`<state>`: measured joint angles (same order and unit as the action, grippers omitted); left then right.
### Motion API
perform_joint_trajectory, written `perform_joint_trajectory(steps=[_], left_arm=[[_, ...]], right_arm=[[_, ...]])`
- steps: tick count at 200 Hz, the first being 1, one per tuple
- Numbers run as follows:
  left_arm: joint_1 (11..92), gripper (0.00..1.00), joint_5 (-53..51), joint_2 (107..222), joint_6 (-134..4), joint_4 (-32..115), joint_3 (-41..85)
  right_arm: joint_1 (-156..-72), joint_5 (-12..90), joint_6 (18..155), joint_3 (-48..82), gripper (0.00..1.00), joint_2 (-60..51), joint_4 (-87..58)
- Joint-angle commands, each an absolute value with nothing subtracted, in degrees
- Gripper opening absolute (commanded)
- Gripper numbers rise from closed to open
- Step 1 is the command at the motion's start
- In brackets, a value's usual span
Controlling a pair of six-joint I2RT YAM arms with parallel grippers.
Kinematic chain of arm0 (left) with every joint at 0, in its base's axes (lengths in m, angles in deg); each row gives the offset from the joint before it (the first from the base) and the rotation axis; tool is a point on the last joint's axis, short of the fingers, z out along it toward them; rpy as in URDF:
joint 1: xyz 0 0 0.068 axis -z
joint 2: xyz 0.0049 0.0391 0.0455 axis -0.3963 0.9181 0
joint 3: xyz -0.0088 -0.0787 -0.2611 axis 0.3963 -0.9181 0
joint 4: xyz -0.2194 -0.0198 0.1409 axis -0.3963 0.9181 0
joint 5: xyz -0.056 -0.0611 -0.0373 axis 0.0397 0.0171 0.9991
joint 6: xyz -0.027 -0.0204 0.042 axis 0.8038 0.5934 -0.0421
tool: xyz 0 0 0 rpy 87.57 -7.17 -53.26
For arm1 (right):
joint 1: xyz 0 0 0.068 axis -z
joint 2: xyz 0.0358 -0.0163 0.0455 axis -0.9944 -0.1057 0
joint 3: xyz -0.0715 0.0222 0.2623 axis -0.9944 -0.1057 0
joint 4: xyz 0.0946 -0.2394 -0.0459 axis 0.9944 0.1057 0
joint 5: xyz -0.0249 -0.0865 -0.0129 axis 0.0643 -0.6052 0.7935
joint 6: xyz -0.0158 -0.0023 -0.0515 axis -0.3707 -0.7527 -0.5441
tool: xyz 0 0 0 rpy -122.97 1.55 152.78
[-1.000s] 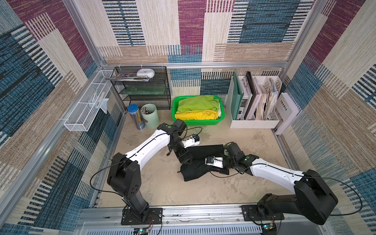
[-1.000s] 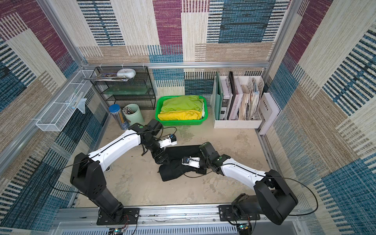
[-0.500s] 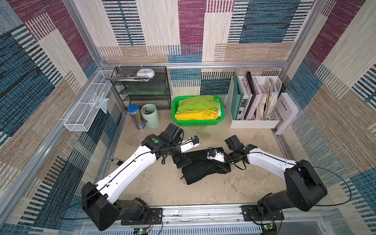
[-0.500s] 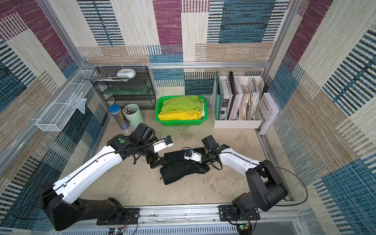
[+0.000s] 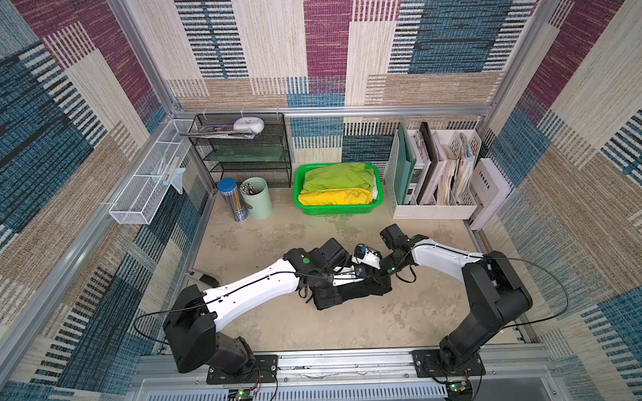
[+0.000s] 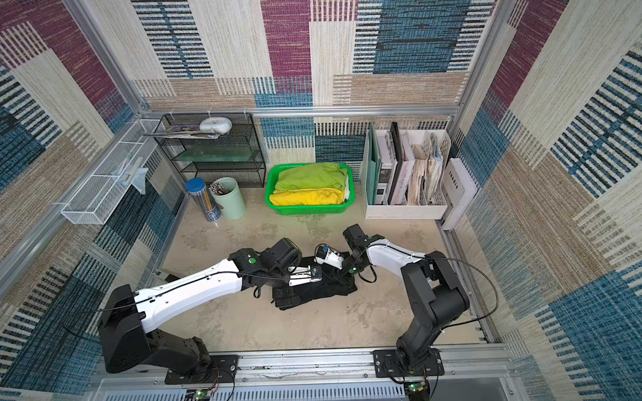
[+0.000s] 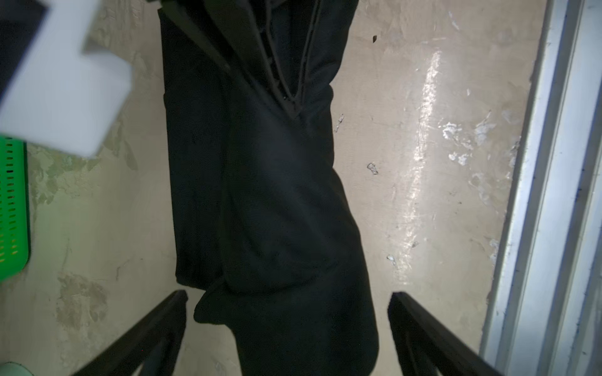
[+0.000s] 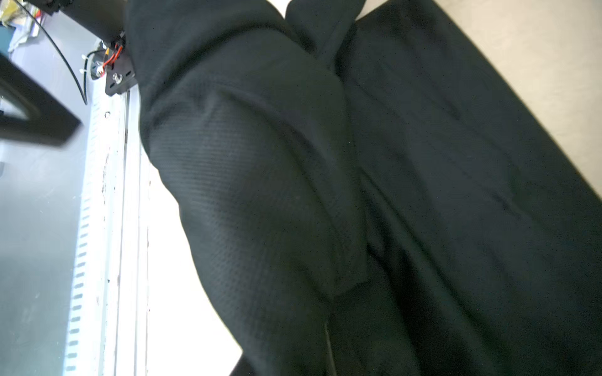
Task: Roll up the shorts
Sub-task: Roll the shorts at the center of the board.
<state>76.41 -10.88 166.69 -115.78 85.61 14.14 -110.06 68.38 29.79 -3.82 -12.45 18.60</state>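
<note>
Mottled beige tabletop, scuffed and slightly glossy, with patterned woven panels all round. The shorts lie as a long, narrow black bundle directly beneath both claws.

Noted on the left claw: fingers splayed wide and straddling the bundle, one on each side. Neither touches cloth that I can see. The fabric runs straight out ahead of it.

The right claw sits at the bundle's opposite end, facing the left one. Its wrist view is filled with cloth and shows no fingers, so I cannot tell whether it pinches anything.

Fabric: fine mesh weave, matte, soft folds, with one thick rounded lobe lapped over flatter layers.

My judgement: light and limp, with no stiffness. It'll slump and unroll if let go, and may slide on that smooth top. Best hold is the thick folded end between the left fingers, catching all the layers rather than one loose ply.
</note>
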Motion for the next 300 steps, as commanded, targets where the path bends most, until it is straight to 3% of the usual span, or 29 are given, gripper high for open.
perform_joint_trajectory(steps=[1, 109, 130, 152, 158, 171, 190, 209, 216, 219, 222, 300], left_arm=[[78.27, 1.0, -14.45, 168.01, -117.11, 79.61, 12.39], [76.16, 0.98, -19.67, 177.59, -118.43, 64.13, 7.3], [74.05, 0.89, -17.14, 179.1, -117.56, 64.88, 7.9], [72.56, 0.69, -15.72, 181.43, -117.33, 66.05, 8.3], [72.25, 0.59, -15.64, 182.17, -117.33, 66.51, 8.6], [71.64, 0.42, -15.18, 183.39, -117.33, 67.67, 9.2], [70.9, 0.29, -13.91, 184.29, -117.27, 69.32, 10.13], [70.38, 0.24, -13.09, 184.86, -117.16, 71.13, 11.05], [70.2, 0.23, -12.99, 184.98, -117.07, 71.72, 11.34], [70.13, 0.23, -12.88, 185.07, -117.07, 71.97, 11.44], [70.06, 0.23, -12.78, 185.14, -117.08, 72.23, 11.49], [67.67, 0.21, -6.81, 187.39, -116.46, 80.4, 15.92]], right_arm=[[-109.79, 70.72, 30.34, -1.35, 0.0, -13.43, 20.88], [-108.44, 72.05, 28.18, -2.4, 0.0, -16.98, 19.95], [-108.26, 72.29, 28.68, -2.98, 0.0, -17.05, 18.58], [-108.1, 72.49, 29.42, -3.4, 0.01, -17.17, 17.56], [-108.1, 72.74, 29.49, -3.59, 0.05, -17.16, 17.2], [-108.1, 71.96, 30.87, -4.27, 0.23, -16.9, 14.97], [-108.01, 70.73, 32.44, -4.92, 0.31, -16.5, 12.64], [-107.72, 69.34, 34.54, -5.86, 0.44, -15.6, 9.9], [-107.63, 68.37, 35.59, -6.16, 0.66, -14.97, 8.44], [-107.57, 68.0, 36.04, -6.35, 0.92, -14.7, 7.83], [-107.52, 67.78, 36.39, -6.49, 1.0, -14.44, 7.43], [-104.65, 55.42, 45.97, -7.95, 0.99, -4.3, -1.84]])
